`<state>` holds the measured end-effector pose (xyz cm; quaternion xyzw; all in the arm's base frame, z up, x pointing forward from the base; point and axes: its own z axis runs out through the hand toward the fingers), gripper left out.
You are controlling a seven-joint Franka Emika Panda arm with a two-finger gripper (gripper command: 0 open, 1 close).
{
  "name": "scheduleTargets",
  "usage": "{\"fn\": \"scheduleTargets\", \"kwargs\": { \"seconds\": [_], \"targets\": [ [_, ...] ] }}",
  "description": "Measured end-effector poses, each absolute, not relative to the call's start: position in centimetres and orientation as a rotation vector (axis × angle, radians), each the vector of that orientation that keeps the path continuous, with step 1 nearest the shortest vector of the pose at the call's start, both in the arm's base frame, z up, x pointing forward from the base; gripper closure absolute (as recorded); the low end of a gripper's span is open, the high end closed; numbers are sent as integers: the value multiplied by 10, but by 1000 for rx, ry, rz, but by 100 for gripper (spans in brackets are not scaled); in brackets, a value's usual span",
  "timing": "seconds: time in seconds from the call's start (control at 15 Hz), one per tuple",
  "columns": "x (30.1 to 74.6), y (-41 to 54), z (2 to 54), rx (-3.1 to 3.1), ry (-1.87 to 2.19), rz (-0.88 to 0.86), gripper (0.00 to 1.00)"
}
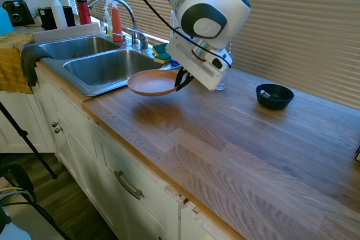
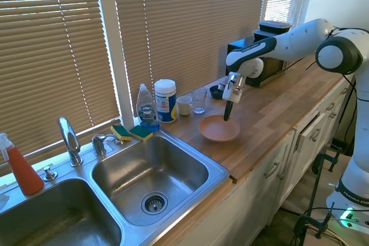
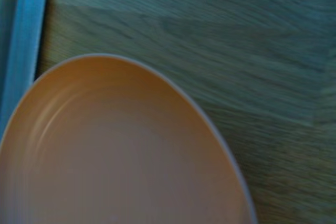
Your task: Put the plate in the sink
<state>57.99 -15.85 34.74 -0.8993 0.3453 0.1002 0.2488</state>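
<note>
First exterior view shows your claw clamped on the right rim of the plate, which hangs level just above the table, beside the sink edge. You should carry it sideways over the nearer basin, keeping it flat and clear of the steel lip, then lower it well inside before letting go, since a one-edge pinch may let it tip.

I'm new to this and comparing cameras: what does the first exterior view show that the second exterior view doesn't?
Only the first shows a toaster, a red bottle and a yellow towel past the sink. Only the second shows the drain, a dish-soap bottle and a white canister. Both show the tool shut on the rim of the plate, lifted above the counter beside the sink.
</note>
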Motion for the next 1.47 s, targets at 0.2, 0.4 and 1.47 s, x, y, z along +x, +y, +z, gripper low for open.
{"fn": "scheduleTargets", "kwargs": {
  "seconds": [0.2,0.4,1.47],
  "targets": [
    [579,-115,390,-2442,959,258,100],
    [560,-66,421,-2436,982,255,100],
    [685,206,359,-2727,775,172,100]
  ]
}}
